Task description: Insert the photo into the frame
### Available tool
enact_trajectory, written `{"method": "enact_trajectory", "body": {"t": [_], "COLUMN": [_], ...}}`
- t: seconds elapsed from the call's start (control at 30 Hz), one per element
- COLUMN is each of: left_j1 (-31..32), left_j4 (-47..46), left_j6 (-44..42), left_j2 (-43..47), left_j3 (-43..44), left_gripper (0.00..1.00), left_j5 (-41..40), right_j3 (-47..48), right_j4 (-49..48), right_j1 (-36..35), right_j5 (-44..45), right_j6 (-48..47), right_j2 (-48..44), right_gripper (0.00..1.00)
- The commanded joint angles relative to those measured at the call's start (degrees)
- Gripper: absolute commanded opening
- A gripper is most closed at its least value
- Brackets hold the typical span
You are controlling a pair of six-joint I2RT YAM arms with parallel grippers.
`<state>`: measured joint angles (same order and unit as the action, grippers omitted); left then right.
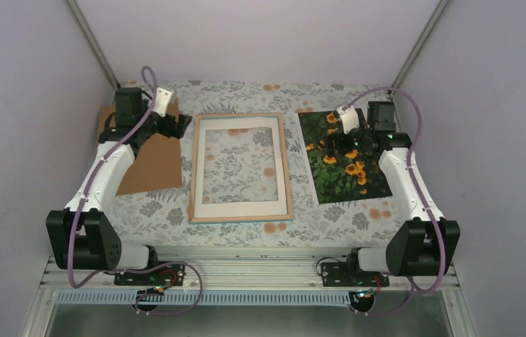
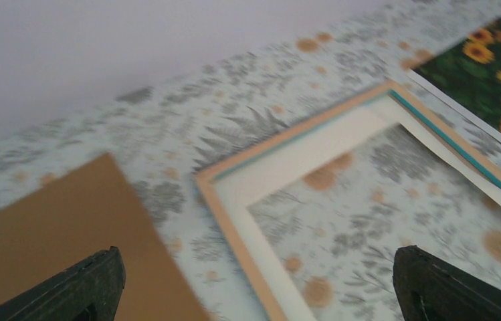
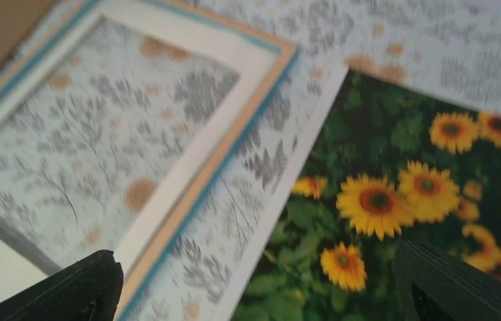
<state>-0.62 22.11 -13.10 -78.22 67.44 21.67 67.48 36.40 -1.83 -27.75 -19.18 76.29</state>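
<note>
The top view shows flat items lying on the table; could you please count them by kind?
photo: 1
frame: 1
backing board: 1
Total: 3

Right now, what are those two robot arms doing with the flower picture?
Two robot arms seem to be getting ready to put the photo in the frame. The frame lies flat in the middle of the table, empty. The right gripper hovers open over the photo. The left gripper hovers open by a brown board and the frame. Nothing is held yet.
</note>
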Motion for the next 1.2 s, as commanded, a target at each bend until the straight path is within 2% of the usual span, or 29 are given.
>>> {"method": "enact_trajectory", "body": {"t": [0.0, 0.17, 0.27, 0.4, 0.57, 0.67, 0.8, 0.97, 1.17], "left_j1": [4.8, 12.4, 20.4, 33.7, 50.3, 56.8, 62.5, 65.0, 67.0], "left_j4": [-3.5, -6.6, -8.9, -11.1, -15.9, -20.1, -24.5, -26.4, -30.5], "left_j6": [-1.5, -2.3, -5.2, -12.7, -24.4, -32.3, -41.5, -47.0, -52.4], "left_j2": [0.7, -0.4, -1.4, -4.7, -12.4, -17.7, -24.1, -30.0, -35.2], "left_j3": [-3.9, -7.3, -9.1, -8.2, -4.4, -2.5, -0.2, 2.2, 2.3], "left_gripper": [1.00, 1.00, 1.00, 1.00, 1.00, 1.00, 1.00, 1.00, 1.00], "left_j5": [1.8, -0.1, -2.6, -7.9, -17.2, -21.0, -23.0, -20.3, -21.2], "right_j3": [-2.7, -9.3, -10.9, -6.7, 3.0, 7.4, 11.5, 16.6, 18.5], "right_j4": [9.2, 8.5, 7.1, 7.0, 9.2, 10.2, 10.3, 11.8, 14.0], "right_j1": [3.2, 3.4, 3.6, 5.9, 8.3, 8.7, 9.0, 10.7, 11.7], "right_j5": [0.3, 6.9, 8.7, 7.8, 4.0, 2.7, 3.2, 2.9, 1.4], "right_j6": [-11.4, -16.8, -17.7, -17.0, -14.8, -13.8, -13.1, -13.2, -13.3], "right_j2": [1.6, 2.6, 4.8, 11.7, 23.3, 28.5, 32.9, 38.2, 43.5], "right_gripper": [1.00, 1.00, 1.00, 1.00, 0.98, 0.98, 0.98, 0.96, 0.86]}}
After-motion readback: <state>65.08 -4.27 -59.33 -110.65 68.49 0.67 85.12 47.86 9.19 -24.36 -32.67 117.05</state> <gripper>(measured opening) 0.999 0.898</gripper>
